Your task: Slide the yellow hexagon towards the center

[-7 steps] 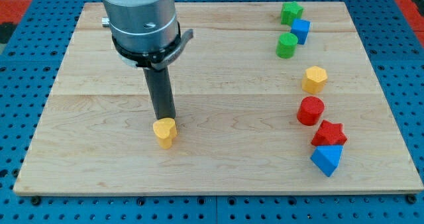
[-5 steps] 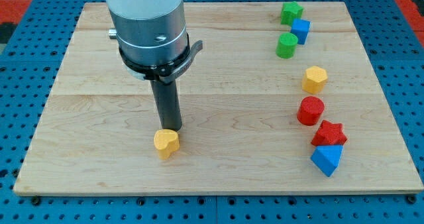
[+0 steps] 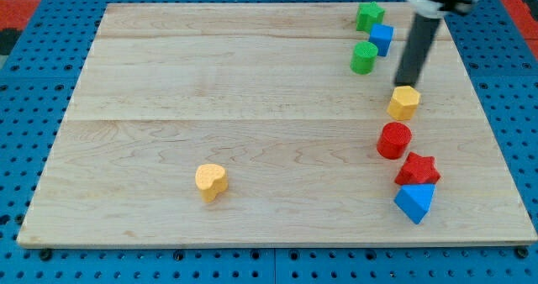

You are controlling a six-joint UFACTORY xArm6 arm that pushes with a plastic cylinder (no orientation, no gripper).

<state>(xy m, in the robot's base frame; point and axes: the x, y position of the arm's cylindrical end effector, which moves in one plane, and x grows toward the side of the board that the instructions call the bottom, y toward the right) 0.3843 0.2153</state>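
The yellow hexagon [image 3: 403, 102] sits on the wooden board [image 3: 252, 91] at the view's right, above the red cylinder [image 3: 393, 140]. My tip [image 3: 408, 84] is at the hexagon's upper edge, touching or nearly touching it from the view's top. The dark rod rises from there towards the view's upper right.
A yellow heart block [image 3: 210, 181] lies at the lower centre-left. A green star [image 3: 369, 16], blue block [image 3: 382, 39] and green cylinder [image 3: 364, 57] stand at the upper right. A red star [image 3: 418, 169] and blue block [image 3: 414, 202] are at the lower right.
The arm has left the yellow heart at the lower centre-left and swung across to the right; my tip now stands just above the yellow hexagon. The heart stays where it was.
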